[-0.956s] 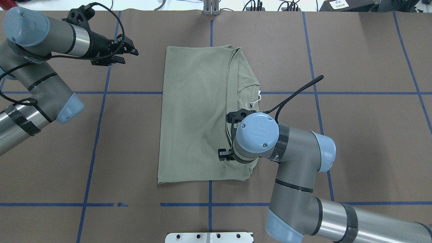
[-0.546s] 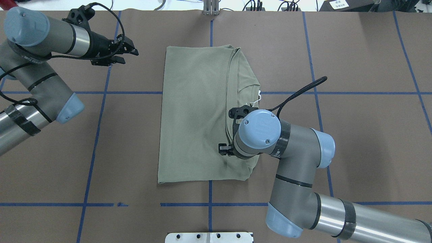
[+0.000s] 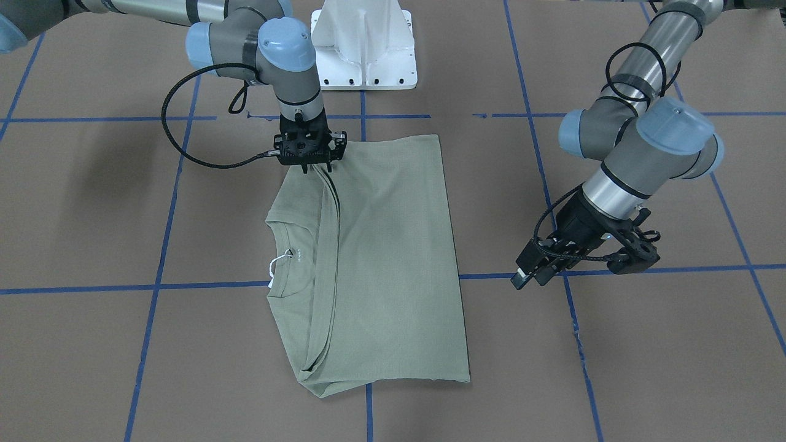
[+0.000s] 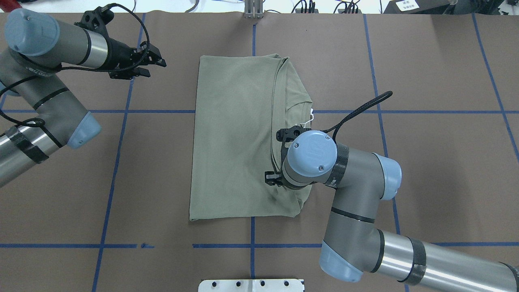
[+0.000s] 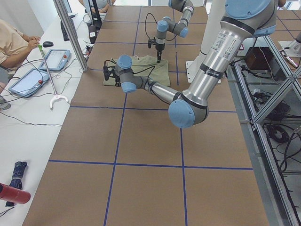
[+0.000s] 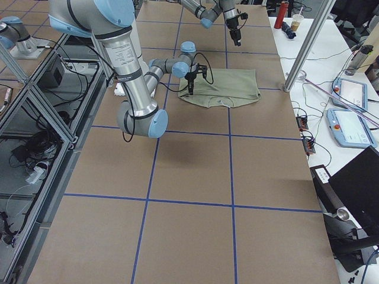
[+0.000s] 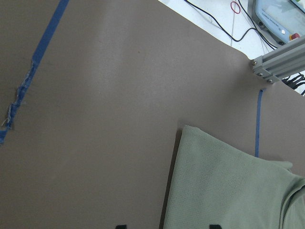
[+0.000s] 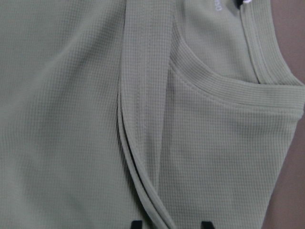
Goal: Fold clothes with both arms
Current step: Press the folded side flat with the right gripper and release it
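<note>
- the counter (image 4: 425, 162) is covered in brown paper with a grid of blue tape lines
- the sage-green shirt (image 4: 231, 138) lies flat at the counter's middle, folded lengthwise into a tall rectangle; its collar faces the robot's right
- the right arm (image 4: 357, 190) reaches over the shirt's near right part; the left arm (image 4: 52, 101) sits well off to the left
- the right claw (image 3: 305, 166) points straight down onto the layered fold edge; its tips stand apart with flat fabric between them, nothing pinched
- the left claw (image 4: 155, 67) hangs over bare counter near the shirt's far left corner, jaws spread, empty
- a white tag (image 4: 310, 117) on string lies at the collar
</note>
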You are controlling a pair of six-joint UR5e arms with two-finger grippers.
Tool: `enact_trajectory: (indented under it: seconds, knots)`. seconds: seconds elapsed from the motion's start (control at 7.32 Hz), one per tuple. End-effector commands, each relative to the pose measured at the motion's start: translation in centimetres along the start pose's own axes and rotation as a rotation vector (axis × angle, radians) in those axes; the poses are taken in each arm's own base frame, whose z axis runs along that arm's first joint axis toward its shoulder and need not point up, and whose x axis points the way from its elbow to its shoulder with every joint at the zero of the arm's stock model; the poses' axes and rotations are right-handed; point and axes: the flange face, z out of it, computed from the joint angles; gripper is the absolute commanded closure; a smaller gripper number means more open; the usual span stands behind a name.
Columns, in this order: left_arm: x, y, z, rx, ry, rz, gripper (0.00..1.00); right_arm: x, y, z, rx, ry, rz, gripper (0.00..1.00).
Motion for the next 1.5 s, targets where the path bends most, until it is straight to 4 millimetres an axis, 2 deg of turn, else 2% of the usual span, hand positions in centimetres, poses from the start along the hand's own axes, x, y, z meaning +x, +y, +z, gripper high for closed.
enact_trajectory:
  seconds: [0.0, 0.27, 0.41, 0.68, 0.96, 1.09, 1.37]
  knots:
    - [-0.1, 0.0, 0.0, 0.000, 0.000, 0.000, 0.35, 0.4, 0.0, 0.5, -0.005, 0.011, 0.002, 0.69]
    - [0.1, 0.1, -0.2, -0.001, 0.003, 0.002, 0.35, 0.4, 0.0, 0.6, -0.006, 0.013, 0.002, 0.79]
    - [0.0, 0.0, -0.2, 0.002, 0.003, 0.001, 0.35, 0.3, 0.0, 0.5, -0.008, 0.009, 0.001, 1.00]
    - [0.0, 0.1, -0.3, 0.000, 0.003, 0.001, 0.35, 0.6, -0.1, 0.0, -0.011, 0.002, 0.005, 1.00]
    - [0.1, 0.1, -0.5, 0.002, 0.007, 0.003, 0.35, 3.3, 0.9, -1.4, -0.005, -0.007, 0.003, 1.00]
    - [0.1, 0.1, -0.5, 0.002, 0.007, 0.003, 0.35, 4.4, 1.4, -1.2, -0.008, 0.005, 0.016, 1.00]
    - [0.1, 0.1, -0.5, 0.002, 0.007, 0.002, 0.35, 4.1, 2.6, -0.2, -0.017, 0.020, 0.020, 1.00]
